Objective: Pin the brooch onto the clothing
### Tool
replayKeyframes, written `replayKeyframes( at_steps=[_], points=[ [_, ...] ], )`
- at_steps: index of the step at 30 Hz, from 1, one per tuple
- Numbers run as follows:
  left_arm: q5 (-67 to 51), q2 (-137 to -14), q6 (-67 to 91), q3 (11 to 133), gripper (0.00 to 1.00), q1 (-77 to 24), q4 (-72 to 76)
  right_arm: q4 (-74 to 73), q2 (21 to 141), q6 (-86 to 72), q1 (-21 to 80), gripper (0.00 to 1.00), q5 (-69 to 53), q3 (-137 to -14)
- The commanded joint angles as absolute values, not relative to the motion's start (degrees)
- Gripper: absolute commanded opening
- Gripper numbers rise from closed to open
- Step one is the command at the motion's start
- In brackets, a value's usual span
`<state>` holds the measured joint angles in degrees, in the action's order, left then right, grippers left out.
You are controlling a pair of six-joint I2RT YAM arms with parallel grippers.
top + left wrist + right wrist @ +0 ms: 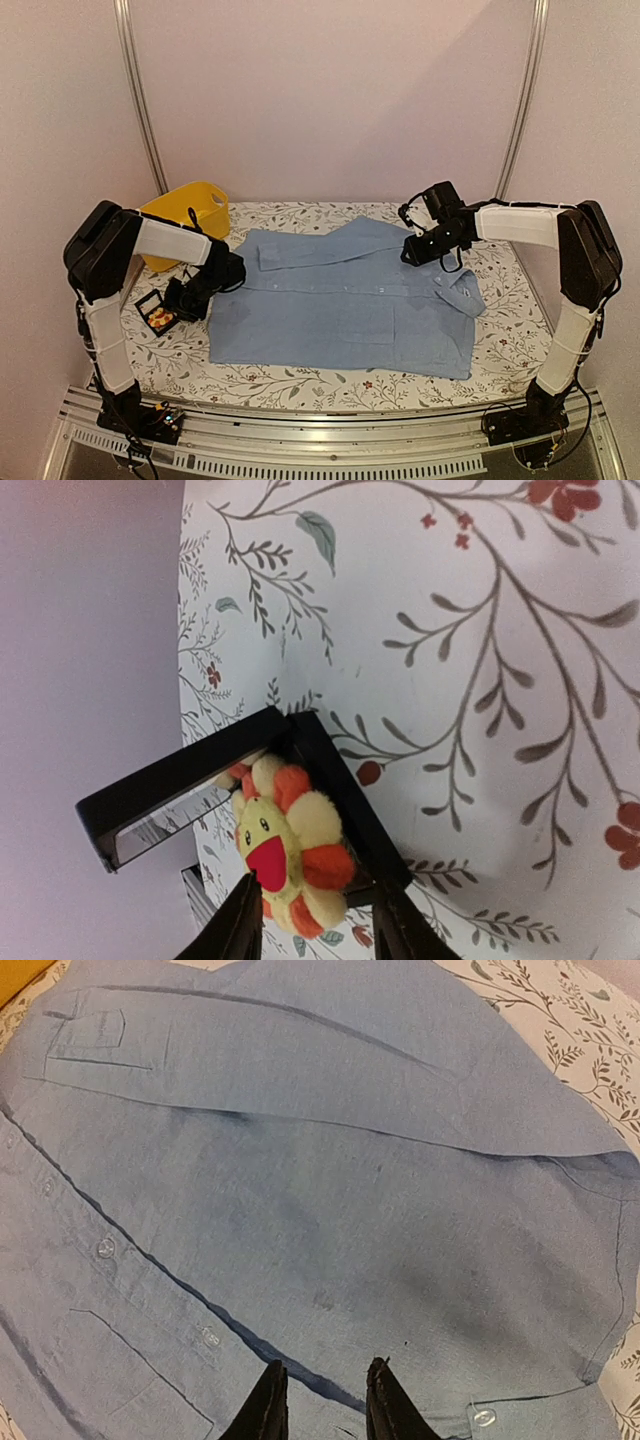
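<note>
- Viewing from the top camera, the shirt [350, 300] lies flat across the middle of the table [300, 385], collar end toward 3 o'clock and hem toward 9 o'clock.
- The near edge of the shirt runs close to the table's 6 o'clock edge, with a strip of bare patterned surface showing between them.
- Bare surface also shows beyond the collar at 3 o'clock and in a thin band along the 12 o'clock edge.
- The yellow basin [195, 212] stands at the 10 o'clock corner, close to the shirt.
- The black box [340, 780] sits open near the table's 9 o'clock edge, just beside the shirt hem.
- The brooch [285, 855] lies inside the black box, against its corner.
- The left gripper [313, 890] hangs over the black box with its jaws apart, one finger on each side of the brooch.
- One finger overlaps the brooch's face and the other sits over the box wall; whether either presses on the brooch cannot be told from this angle.
- The right gripper [323, 1363] hovers over the shirt at about 2 o'clock from the shirt's centre, near the button placket.
- Its jaws stand slightly apart with nothing between them, and open cloth lies on all sides.
</note>
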<state>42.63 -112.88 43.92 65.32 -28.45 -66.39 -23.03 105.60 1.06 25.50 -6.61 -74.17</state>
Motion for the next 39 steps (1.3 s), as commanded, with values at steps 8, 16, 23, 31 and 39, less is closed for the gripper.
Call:
replayKeyframes(
  at_steps=[8, 16, 23, 31, 39],
  points=[
    [44.07, -112.21, 42.84, 63.18, 0.37, -26.35, -64.54, -22.68, 105.56, 2.0, 25.56, 0.26, -7.85, -73.97],
    [46.16, -113.23, 41.71, 62.6, 0.32, -25.4, -64.13, -22.6, 105.21, 2.66, 25.57, 0.26, -8.88, -73.92],
    [46.76, -112.94, 41.61, 62.49, 0.26, -24.73, -64.17, -22.58, 104.62, 3.21, 25.58, 0.26, -9.18, -73.89],
    [47.03, -112.65, 41.01, 62.38, 0.0, -24.43, -63.99, -22.58, 104.38, 3.6, 25.57, 0.26, -9.0, -73.92],
    [47.12, -106.77, 45.26, 72.35, 0.0, -30.5, -74.71, -22.66, 103.83, 3.36, 25.59, 0.26, -9.48, -74.88]
  ],
)
